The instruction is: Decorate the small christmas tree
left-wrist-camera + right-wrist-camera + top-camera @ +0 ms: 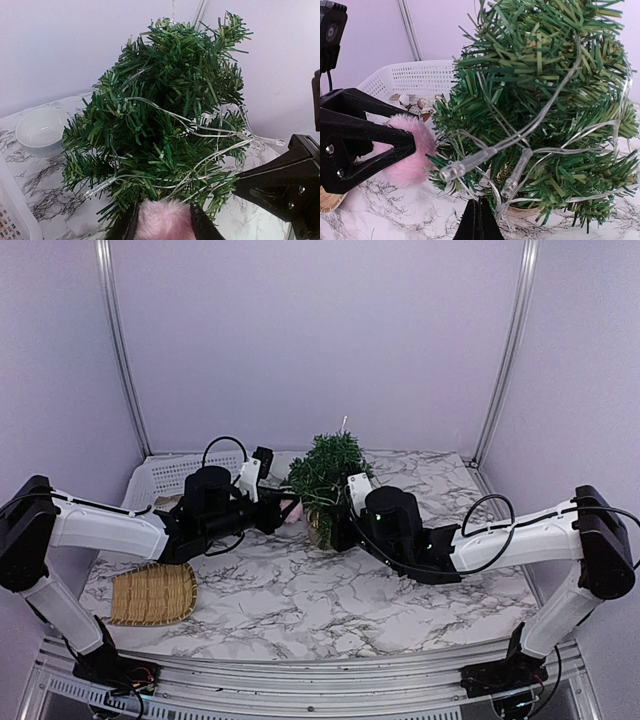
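**Pom-pom at the tree's left flank, both hands in close**

Your small christmas tree (325,475) stands upright near the middle of the grey-veined marble surface (330,610), towards the back. It is a bushy cone of flat, dark green plastic needles, rooted in a round tan pot (317,531). A thin clear light string (470,162) loops loosely through the branches, and its small glassy bulbs dangle at the front.

Your left hand (161,220) is clamped on a soft, furry pink pom-pom (412,160), with a black finger on each side of the fluff. The ball presses against the tree's lower left branches. That arm lies low and stretched out, reaching in from the left.

Your right hand (478,220) has its fingertips together in a narrow black point just in front of the lowest branches. You cannot tell whether a wire is pinched there. Its arm mirrors the other, low and extended from the right.

Behind the left arm sits a white perforated plastic basket (170,475), with a smooth white bowl (41,131) beside it. A flat woven wicker tray (152,593) lies near the front left
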